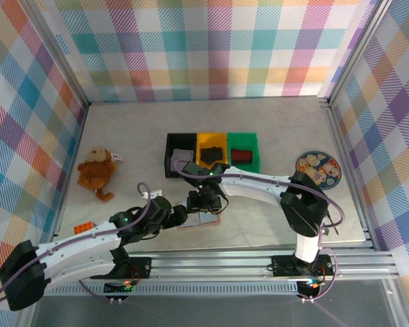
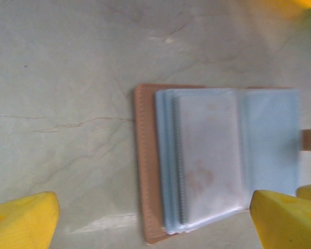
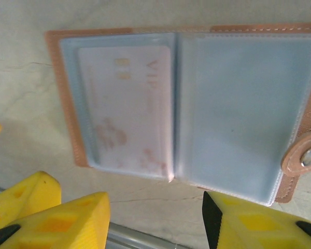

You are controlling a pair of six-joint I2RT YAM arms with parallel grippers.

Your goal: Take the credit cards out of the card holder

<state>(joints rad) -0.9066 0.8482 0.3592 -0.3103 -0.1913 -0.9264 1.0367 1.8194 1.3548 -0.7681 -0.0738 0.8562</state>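
The pinkish-tan card holder (image 1: pixel 203 221) lies open and flat on the table near the front edge. In the right wrist view the card holder (image 3: pixel 233 104) shows its pale blue sleeves, and a white card (image 3: pixel 127 101) marked VIP sits inside the left sleeve; the snap strap (image 3: pixel 305 155) hangs off the right side. My right gripper (image 3: pixel 155 220) is open above the back part of the holder, touching nothing. My left gripper (image 2: pixel 155 223) is open too, its yellow fingertips (image 2: pixel 23 220) straddling the holder (image 2: pixel 147 155) from the side. In the top view the left gripper (image 1: pixel 181 214) is beside it and the right gripper (image 1: pixel 204 202) above it.
A black bin (image 1: pixel 180 145), a yellow bin (image 1: pixel 212 142) and a green bin (image 1: pixel 244 142) stand in a row behind the holder. A brown plush monkey (image 1: pixel 97 170) lies at the left, a round patterned plate (image 1: pixel 318 168) at the right. The metal rail (image 3: pixel 140 239) runs along the table's front edge.
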